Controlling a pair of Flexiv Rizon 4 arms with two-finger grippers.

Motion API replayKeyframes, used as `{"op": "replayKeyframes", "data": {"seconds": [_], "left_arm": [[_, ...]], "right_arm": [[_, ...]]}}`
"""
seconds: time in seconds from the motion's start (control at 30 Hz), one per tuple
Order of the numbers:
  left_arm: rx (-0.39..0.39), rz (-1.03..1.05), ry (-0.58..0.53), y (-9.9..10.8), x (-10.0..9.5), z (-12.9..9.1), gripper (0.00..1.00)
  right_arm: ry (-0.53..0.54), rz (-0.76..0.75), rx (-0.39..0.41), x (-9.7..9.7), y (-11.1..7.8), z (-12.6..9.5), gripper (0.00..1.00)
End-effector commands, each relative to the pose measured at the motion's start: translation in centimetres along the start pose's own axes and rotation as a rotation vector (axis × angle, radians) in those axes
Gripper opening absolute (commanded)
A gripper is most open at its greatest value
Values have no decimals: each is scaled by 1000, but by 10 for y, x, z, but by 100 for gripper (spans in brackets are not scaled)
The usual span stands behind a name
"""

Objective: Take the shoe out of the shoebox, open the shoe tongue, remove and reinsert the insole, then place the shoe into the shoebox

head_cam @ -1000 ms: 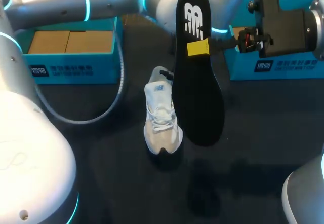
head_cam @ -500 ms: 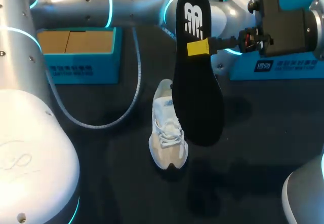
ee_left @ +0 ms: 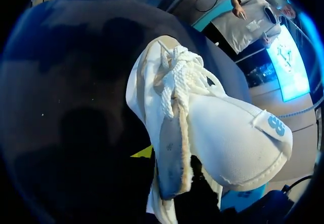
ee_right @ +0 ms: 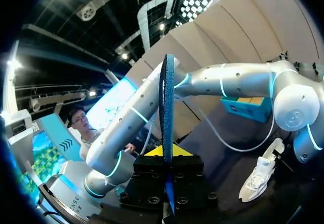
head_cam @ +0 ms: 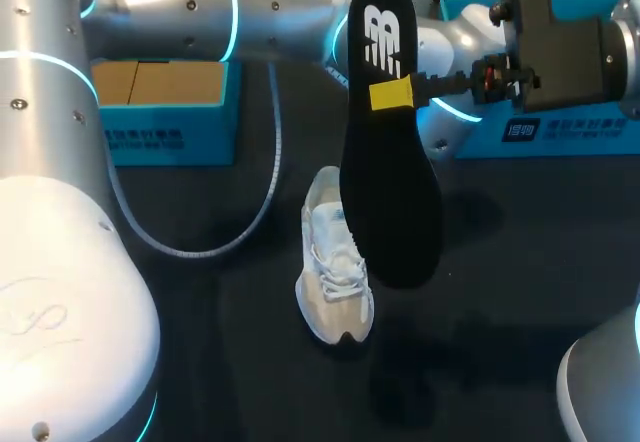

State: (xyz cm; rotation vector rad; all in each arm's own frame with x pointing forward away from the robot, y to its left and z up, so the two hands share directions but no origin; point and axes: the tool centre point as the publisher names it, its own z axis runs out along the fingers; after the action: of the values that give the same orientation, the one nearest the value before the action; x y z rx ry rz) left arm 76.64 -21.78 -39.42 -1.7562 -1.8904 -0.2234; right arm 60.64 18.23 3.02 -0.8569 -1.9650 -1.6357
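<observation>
Two worries: the insole (head_cam: 388,212) dangles long from the right gripper (head_cam: 392,94), pinched only near its upper end, so it could swing or buckle against the shoe (head_cam: 335,262) standing on the table (head_cam: 520,292). Left arm stretches across behind the insole to the shoe's heel; left gripper (ee_left: 152,155) open or closed, cannot tell

Obstacle abv shoe (head_cam: 335,292) — insole (head_cam: 385,192)
</observation>
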Motion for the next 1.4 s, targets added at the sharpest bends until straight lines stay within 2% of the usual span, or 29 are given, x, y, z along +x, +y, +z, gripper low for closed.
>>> {"op": "replayKeyframes", "data": {"seconds": [0.03, 0.43, 0.63, 0.8, 0.83, 0.87, 0.9, 1.0, 1.1, 1.13, 1.17, 1.27, 1.4], "left_arm": [[18, 20, -13, 3, 3, -4, 100], [2, 41, -173, 12, 23, -58, 100], [2, -12, -348, 21, 31, -86, 100], [1, -13, -405, 28, 35, -103, 100], [-14, -22, -443, 30, 37, -111, 100], [-14, -22, -443, 30, 37, -111, 100], [-27, -21, -488, 32, 42, -121, 100], [-42, -31, -581, 32, 52, -138, 100], [-63, -37, -668, 32, 63, -152, 100], [-72, -43, -696, 32, 67, -156, 100], [-78, -33, -726, 32, 70, -160, 100], [-110, -23, -795, 36, 82, -171, 100], [-128, -16, -898, 41, 99, -190, 100]], "right_arm": [[-1, 2, 3, -1, 2, 4, 0], [-1, 2, 3, -1, 2, 4, 0], [-1, 2, 3, -1, 2, 4, 0], [-1, 2, 3, -1, 2, 4, 0], [-40, 52, -25, -8, 6, -1, 0], [-40, 52, -25, -8, 6, -1, 0], [-71, 90, -28, -15, 12, -7, 0], [-79, 128, -87, -24, 23, -16, 0], [-68, 143, -136, -35, 33, -25, 0], [-32, 117, -183, -38, 39, -28, 0], [-23, 113, -194, -41, 44, -30, 0], [-37, 135, -146, -51, 55, -34, 0], [-29, 169, -149, -64, 65, -43, 0]]}}
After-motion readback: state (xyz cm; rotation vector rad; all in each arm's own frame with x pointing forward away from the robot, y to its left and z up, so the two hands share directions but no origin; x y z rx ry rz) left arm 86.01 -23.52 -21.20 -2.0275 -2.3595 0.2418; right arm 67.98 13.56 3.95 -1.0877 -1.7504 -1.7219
